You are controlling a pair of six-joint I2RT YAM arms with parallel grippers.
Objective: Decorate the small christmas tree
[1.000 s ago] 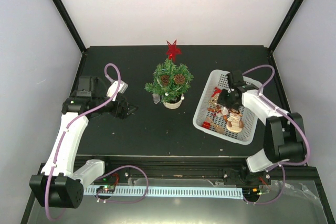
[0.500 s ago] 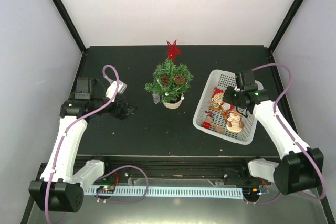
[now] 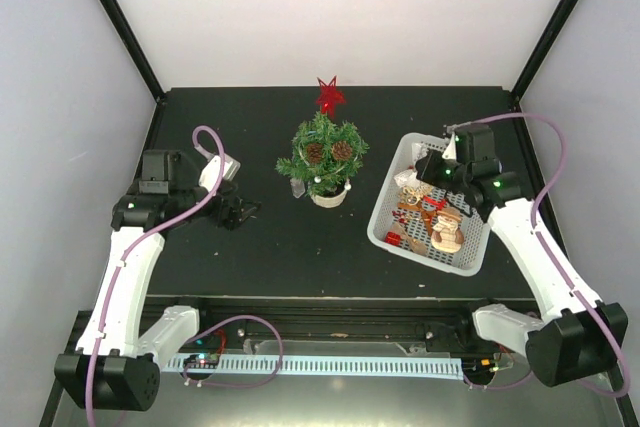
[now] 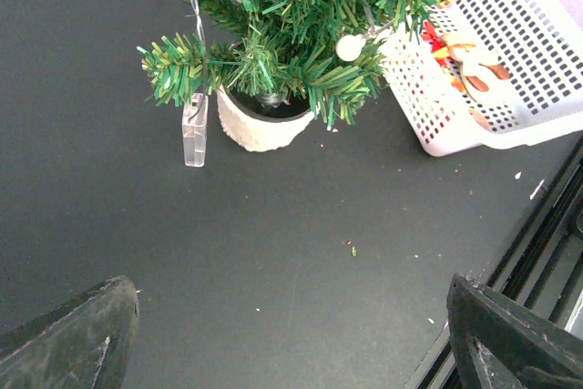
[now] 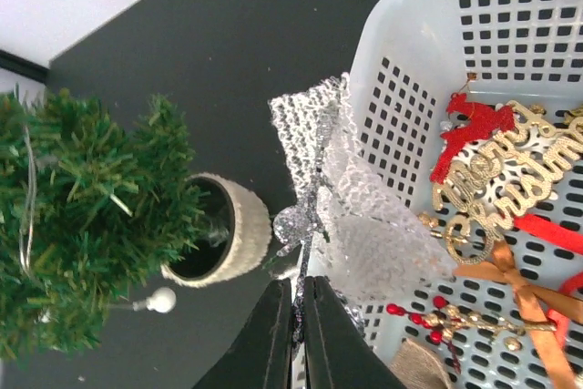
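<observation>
Presently the small christmas tree stands upright in its cream pot on the black table, toward the far middle and between the two arms. A red star tops it and two pine cones sit among the upper branches. A white bead hangs low on one bough. A clear tag dangles from a wire just beside the pot.

Left gripper: high over the table, left of the tree and well apart from it, pointed toward it. The jaws stand wide apart with nothing in them; the wrist view shows only bare table between the fingers.

Right gripper: over the far left corner of the white basket, on the side facing the tree. The jaws are pinched together on a silver mesh ornament, gripped at its glittered lower part. The mesh fans out beyond the fingers and overlaps the basket rim in the wrist view. Whether it touches the rim cannot be told.

Basket: just right of the tree, not touching the pot. Contents seen:
- a gold "Merry Christmas" sign
- a red glitter cut-out
- an orange ribbon
- a sprig of red berries
- a snowman figure
</observation>
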